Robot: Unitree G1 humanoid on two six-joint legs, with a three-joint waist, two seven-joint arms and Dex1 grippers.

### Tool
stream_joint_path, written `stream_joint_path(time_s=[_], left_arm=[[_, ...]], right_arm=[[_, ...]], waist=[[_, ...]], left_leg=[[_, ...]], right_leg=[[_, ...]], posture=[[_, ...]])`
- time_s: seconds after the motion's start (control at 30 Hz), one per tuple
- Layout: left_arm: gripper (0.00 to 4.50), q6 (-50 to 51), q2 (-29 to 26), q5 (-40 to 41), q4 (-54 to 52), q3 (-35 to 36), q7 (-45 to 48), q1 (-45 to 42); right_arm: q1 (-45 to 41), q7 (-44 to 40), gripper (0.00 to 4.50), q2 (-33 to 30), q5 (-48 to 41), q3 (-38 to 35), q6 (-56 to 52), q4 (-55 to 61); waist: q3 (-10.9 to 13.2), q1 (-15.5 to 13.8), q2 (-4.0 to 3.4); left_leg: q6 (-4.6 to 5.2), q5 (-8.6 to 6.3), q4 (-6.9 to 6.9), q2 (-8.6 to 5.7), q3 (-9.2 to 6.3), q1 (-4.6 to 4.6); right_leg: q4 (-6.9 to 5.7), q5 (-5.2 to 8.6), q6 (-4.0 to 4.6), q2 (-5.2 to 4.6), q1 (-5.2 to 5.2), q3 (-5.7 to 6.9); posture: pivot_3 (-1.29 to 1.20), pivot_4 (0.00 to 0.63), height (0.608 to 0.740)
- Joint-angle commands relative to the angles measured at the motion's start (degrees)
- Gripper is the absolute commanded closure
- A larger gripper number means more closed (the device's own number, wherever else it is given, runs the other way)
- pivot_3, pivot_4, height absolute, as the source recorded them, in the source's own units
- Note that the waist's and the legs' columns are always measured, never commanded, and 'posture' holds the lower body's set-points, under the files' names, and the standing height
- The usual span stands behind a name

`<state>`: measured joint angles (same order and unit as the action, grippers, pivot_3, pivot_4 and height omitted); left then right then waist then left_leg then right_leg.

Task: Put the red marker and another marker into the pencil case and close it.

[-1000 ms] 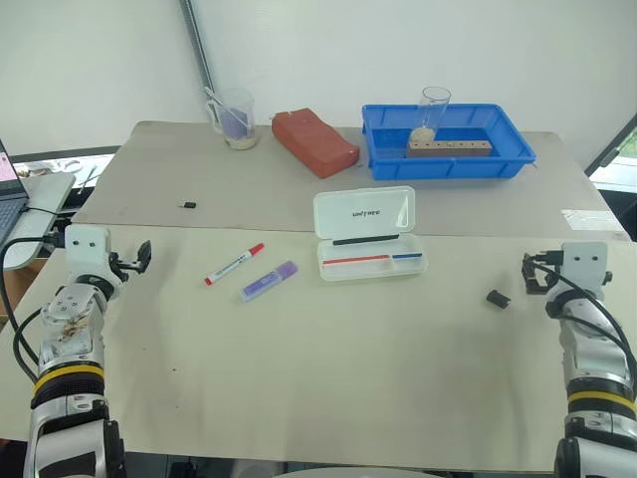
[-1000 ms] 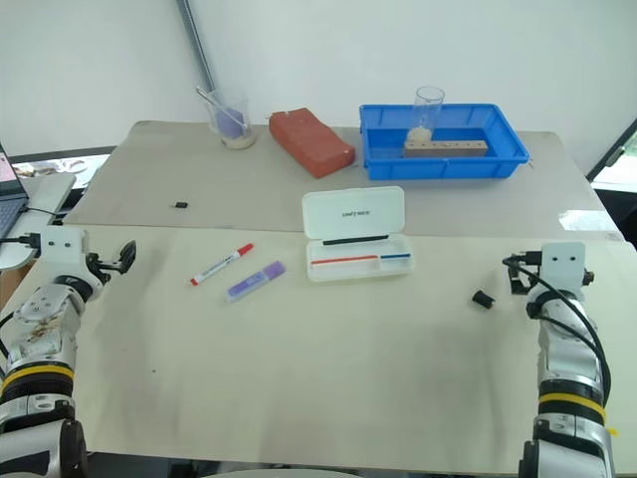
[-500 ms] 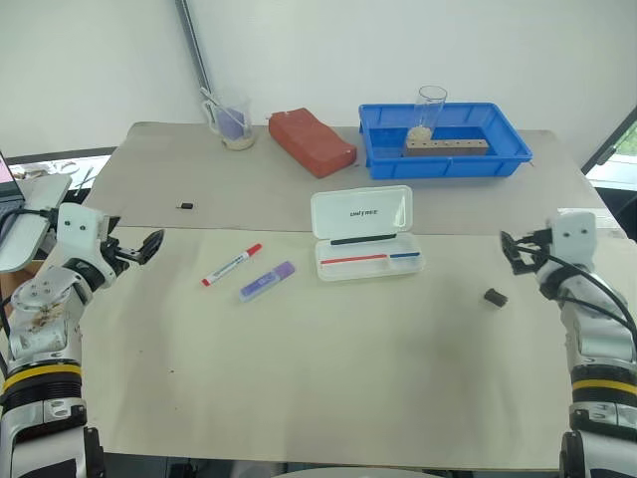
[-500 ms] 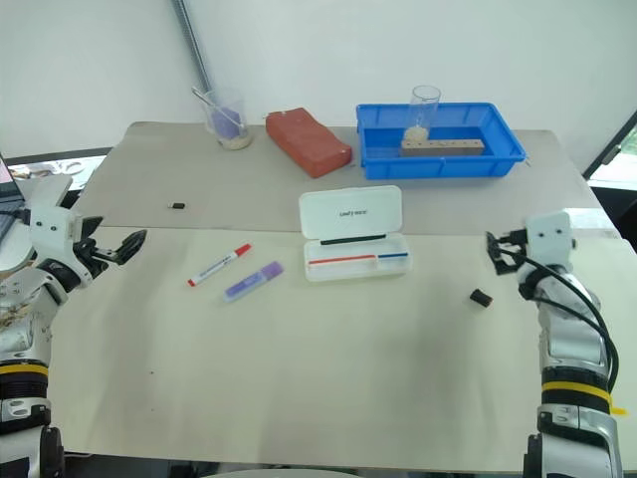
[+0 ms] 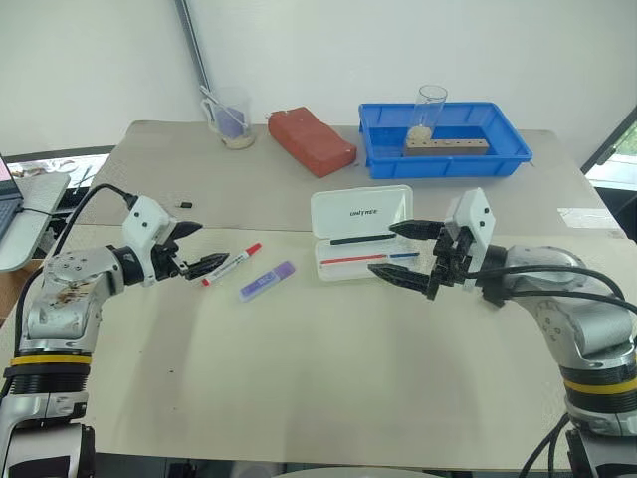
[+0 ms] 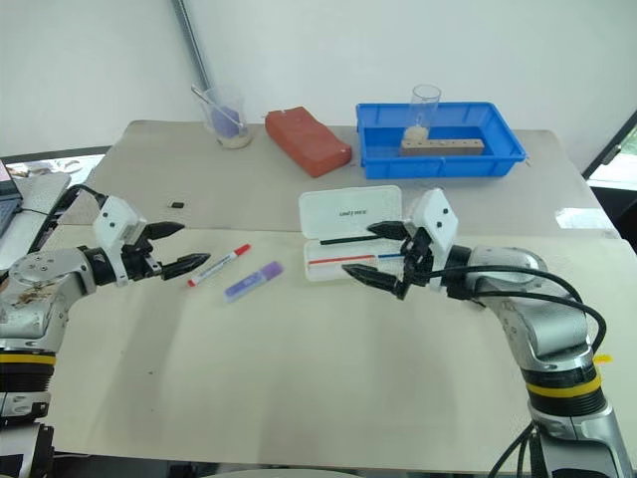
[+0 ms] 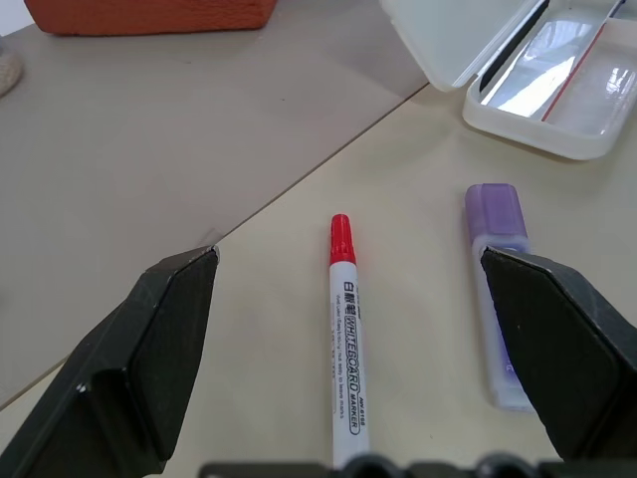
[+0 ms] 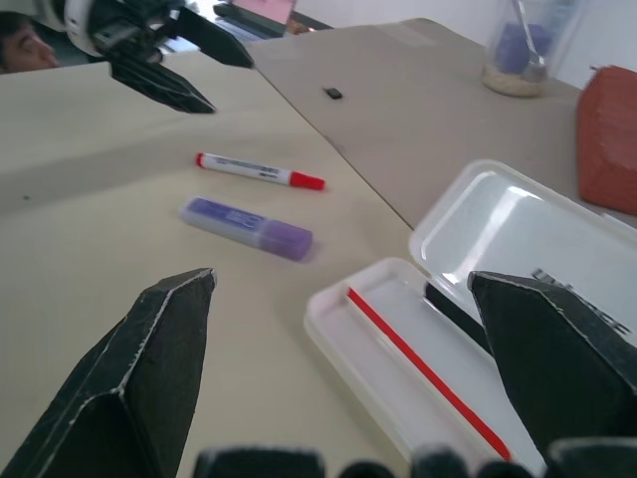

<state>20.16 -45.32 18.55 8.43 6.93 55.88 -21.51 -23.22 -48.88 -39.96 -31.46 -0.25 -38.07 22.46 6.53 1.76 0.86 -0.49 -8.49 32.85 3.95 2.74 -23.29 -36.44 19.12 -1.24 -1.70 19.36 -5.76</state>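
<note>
The left gripper (image 5: 196, 248) stands wide open and empty, its two black fingers splayed to either side of the tail end of the red marker (image 5: 233, 264) and pointing along it, just short of touching. The marker lies flat on the cream table (image 5: 318, 378), its red cap towards the pencil case (image 5: 368, 245). Just beside it, roughly parallel and a little nearer the robot, lies the purple highlighter (image 5: 269, 281).

The right gripper (image 5: 406, 253) is likewise wide open and holds nothing; it hovers at the near right end of the pencil case, pointing across it towards the markers. The case sits open, lid tipped back, with a thin red pen (image 5: 355, 259) and a thin blue pen (image 5: 406, 255) already in its tray.

This looks like the reach for the first pick, nothing yet loaded. The next move probably calls for the left gripper to ease forward over the marker's barrel, sink to the table, and close across it squarely so the slim barrel does not roll away.
</note>
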Motion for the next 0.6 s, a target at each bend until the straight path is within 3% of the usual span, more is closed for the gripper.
stream_joint_path(time_s=[0.03,0.6], left_arm=[[0.04,-0.4,-0.7,-0.2,-1.6,-0.4,1.1,-0.4],[0.04,-6.7,5.9,-3.6,7.3,-3.5,-1.8,-4.5]], right_arm=[[-2.2,0.6,0.0,-0.1,-1.5,0.1,-1.9,3.3],[-1.8,3.4,0.0,2.2,-1.0,2.0,-2.1,6.2]], waist=[[0.0,-0.1,0.0],[0.0,-0.9,0.03]], left_leg=[[0.0,0.0,0.0,0.0,0.0,0.0],[0.01,0.0,-0.01,0.0,0.01,-0.12]], right_leg=[[0.0,0.0,0.0,0.0,0.01,0.0],[0.0,-0.01,0.04,0.01,0.13,0.02]], posture=[[0.0,0.15,0.74],[0.0,0.15,0.74]])
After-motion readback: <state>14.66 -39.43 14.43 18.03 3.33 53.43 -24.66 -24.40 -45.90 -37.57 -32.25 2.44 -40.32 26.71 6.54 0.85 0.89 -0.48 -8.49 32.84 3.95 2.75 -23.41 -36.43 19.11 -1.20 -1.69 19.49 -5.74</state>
